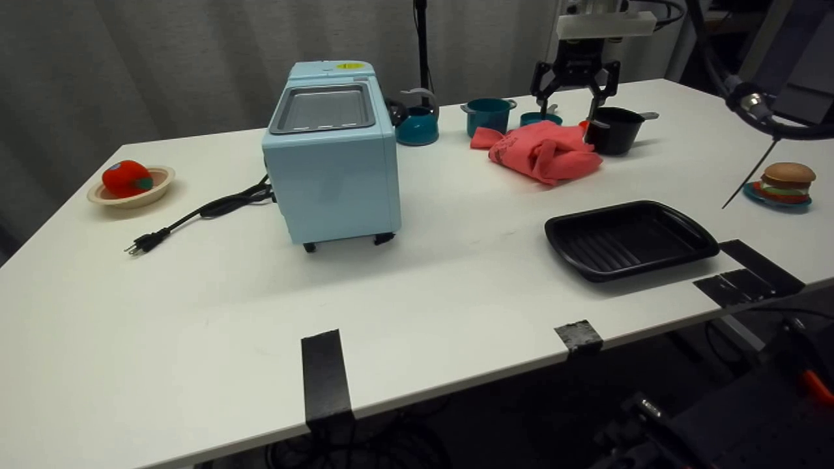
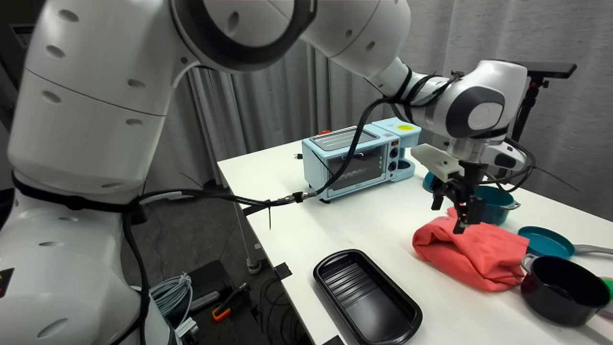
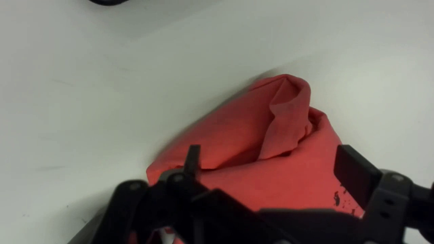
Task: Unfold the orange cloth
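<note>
One orange cloth [image 1: 544, 153], in an exterior view: bunched up on your white table [image 1: 208, 312].
Your gripper [image 1: 567, 122]: above the cloth, spread apart, released.
Black pot [image 1: 620, 133]: just beside the cloth.
Teal pot [image 1: 487, 120]: behind the cloth, as you look from this camera.
Black tray [image 1: 635, 241]: nearer this camera than the cloth, apart from it.
Light-blue toaster oven [image 1: 335, 195]: well apart from the cloth.
Teal pan [image 2: 546, 241], in an exterior view: just beside the cloth.
Robot arm [image 2: 364, 38]: stretched over your table, its end above the cloth.
Fingertips [image 2: 459, 228]: over the cloth; they do not touch it.
Folded flap [image 3: 286, 127], in the wrist view: on top of the cloth, turned back upon it.
Dark print [image 3: 336, 198]: on the cloth, beside one of your fingers [image 3: 354, 174].
Finger spread: wide, the cloth showing between.
</note>
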{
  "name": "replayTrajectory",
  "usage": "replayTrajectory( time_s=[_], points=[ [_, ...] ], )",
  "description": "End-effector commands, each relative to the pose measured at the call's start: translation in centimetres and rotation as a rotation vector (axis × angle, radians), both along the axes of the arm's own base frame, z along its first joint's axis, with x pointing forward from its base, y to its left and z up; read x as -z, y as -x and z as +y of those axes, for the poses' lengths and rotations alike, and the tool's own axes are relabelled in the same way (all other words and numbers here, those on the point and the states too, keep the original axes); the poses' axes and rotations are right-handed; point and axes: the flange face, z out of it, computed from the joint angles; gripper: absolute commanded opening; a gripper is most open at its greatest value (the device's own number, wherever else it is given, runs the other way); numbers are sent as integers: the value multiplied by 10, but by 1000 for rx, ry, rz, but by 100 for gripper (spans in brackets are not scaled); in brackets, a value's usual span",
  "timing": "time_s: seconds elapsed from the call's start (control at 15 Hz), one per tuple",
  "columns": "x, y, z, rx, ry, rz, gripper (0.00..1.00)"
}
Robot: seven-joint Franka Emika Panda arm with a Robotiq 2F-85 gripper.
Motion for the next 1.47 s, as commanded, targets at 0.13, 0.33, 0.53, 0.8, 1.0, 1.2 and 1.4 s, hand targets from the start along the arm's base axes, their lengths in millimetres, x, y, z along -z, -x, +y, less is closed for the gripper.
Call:
replayTrajectory(
  time_s=[0.13,0.33,0.53,0.8,1.0,1.2,1.4],
  points=[
    [33,-44,-26,149,-49,30,100],
    [46,-58,-32,191,-62,47,100],
    [61,-68,-30,214,-68,69,100],
    [78,-76,-25,237,-63,91,75],
    [83,-80,-25,246,-67,95,58],
    [81,-84,-22,253,-65,93,35],
    [69,-88,-23,251,-34,67,12]
  ],
)
